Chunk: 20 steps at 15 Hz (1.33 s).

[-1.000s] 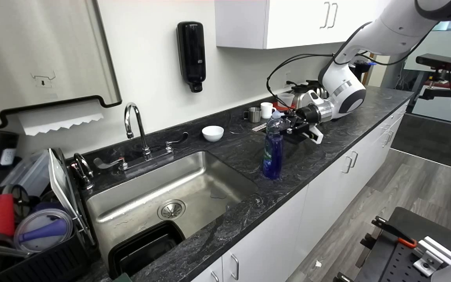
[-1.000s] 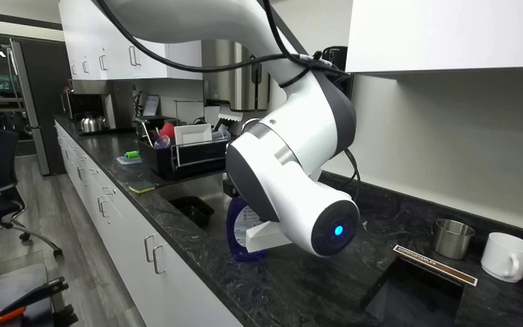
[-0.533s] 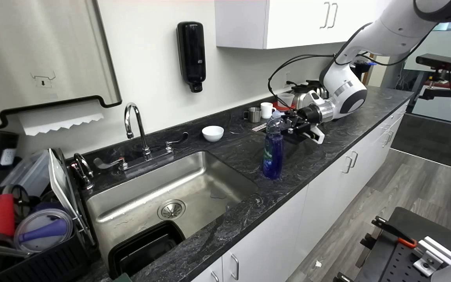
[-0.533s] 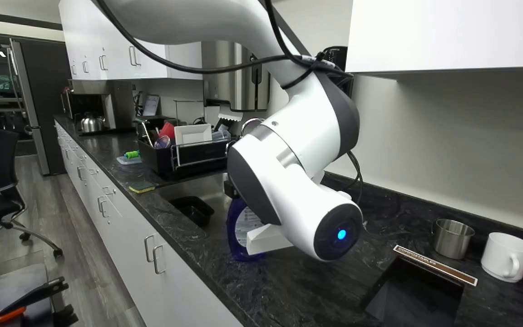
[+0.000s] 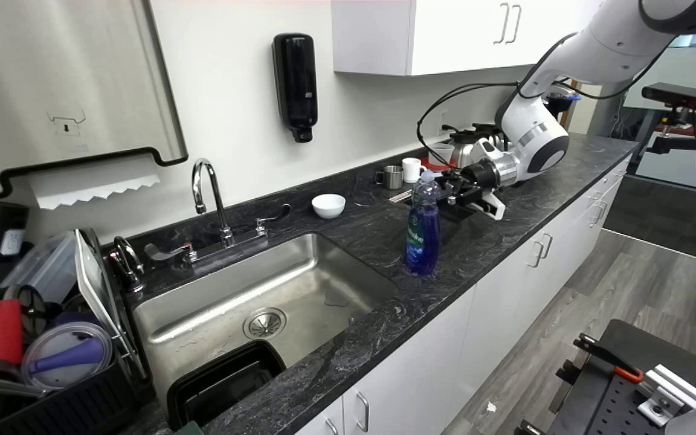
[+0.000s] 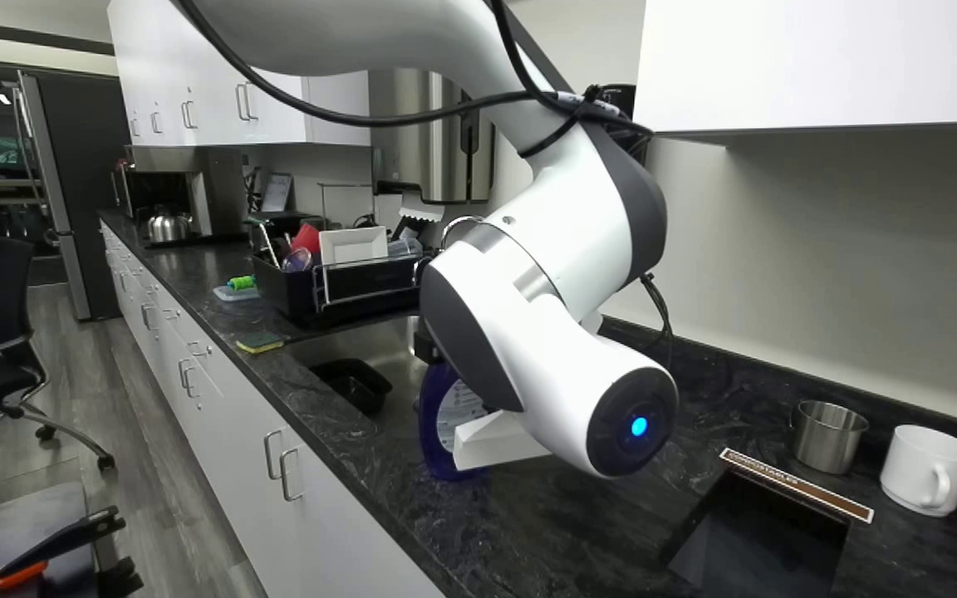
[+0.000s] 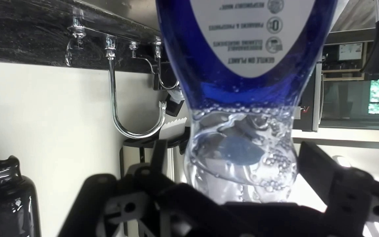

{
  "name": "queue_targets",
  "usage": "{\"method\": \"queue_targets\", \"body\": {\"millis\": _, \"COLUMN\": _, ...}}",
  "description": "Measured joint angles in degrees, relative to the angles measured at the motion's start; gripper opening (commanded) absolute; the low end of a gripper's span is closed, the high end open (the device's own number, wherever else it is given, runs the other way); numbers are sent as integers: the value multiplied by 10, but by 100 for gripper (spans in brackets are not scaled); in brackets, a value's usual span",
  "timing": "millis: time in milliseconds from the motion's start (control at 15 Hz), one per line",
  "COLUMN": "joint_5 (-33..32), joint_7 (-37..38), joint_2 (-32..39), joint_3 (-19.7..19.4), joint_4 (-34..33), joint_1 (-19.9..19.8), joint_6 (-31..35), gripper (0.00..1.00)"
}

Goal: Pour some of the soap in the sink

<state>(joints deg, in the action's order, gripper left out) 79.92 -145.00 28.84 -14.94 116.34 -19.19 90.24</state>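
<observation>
Currently, a clear soap bottle (image 5: 422, 238) of blue liquid stands upright on the dark countertop (image 5: 366, 241), just beside the stainless steel sink (image 5: 318, 314). The robot's gripper (image 7: 233, 149) is level with the bottle's upper part, on the side away from the sink. In the wrist view, which is upside down, its fingers are spread wide, and the bottle's narrowed upper part shows between them; whether they flank it or stop short cannot be told. In an exterior view, the white arm (image 6: 578, 220) hides much of the bottle.
</observation>
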Motion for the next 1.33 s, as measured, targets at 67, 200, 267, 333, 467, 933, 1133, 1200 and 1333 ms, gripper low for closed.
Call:
{"method": "queue_targets", "body": {"millis": 67, "joint_5": -3, "joint_7": 2, "joint_2": 0, "joint_3": -1, "joint_4": -1, "joint_1": 0, "joint_6": 0, "gripper": 100}}
{"method": "queue_targets", "body": {"millis": 200, "joint_5": -8, "joint_7": 4, "joint_2": 0, "joint_3": -4, "joint_4": -1, "joint_1": 0, "joint_6": 0, "gripper": 100}}
{"method": "queue_targets", "body": {"millis": 267, "joint_5": -11, "joint_7": 4, "joint_2": 0, "joint_3": -6, "joint_4": -1, "joint_1": 0, "joint_6": 1, "gripper": 100}}
{"method": "queue_targets", "body": {"millis": 333, "joint_5": -13, "joint_7": 4, "joint_2": 0, "joint_3": -8, "joint_4": -1, "joint_1": 0, "joint_6": 2, "gripper": 100}}
{"method": "queue_targets", "body": {"millis": 467, "joint_5": -19, "joint_7": 4, "joint_2": 0, "joint_3": -14, "joint_4": -2, "joint_1": 0, "joint_6": 3, "gripper": 100}}
{"method": "queue_targets", "body": {"millis": 933, "joint_5": -31, "joint_7": 5, "joint_2": -1, "joint_3": -31, "joint_4": -6, "joint_1": 0, "joint_6": 8, "gripper": 100}}
{"method": "queue_targets", "body": {"millis": 1133, "joint_5": -32, "joint_7": 7, "joint_2": -2, "joint_3": -38, "joint_4": -7, "joint_1": 0, "joint_6": 23, "gripper": 100}}
{"method": "queue_targets", "body": {"millis": 1200, "joint_5": -32, "joint_7": 9, "joint_2": -2, "joint_3": -40, "joint_4": -8, "joint_1": 0, "joint_6": 30, "gripper": 100}}
{"method": "queue_targets", "body": {"millis": 1333, "joint_5": -32, "joint_7": 18, "joint_2": -4, "joint_3": -44, "joint_4": -8, "joint_1": -1, "joint_6": 47, "gripper": 100}}
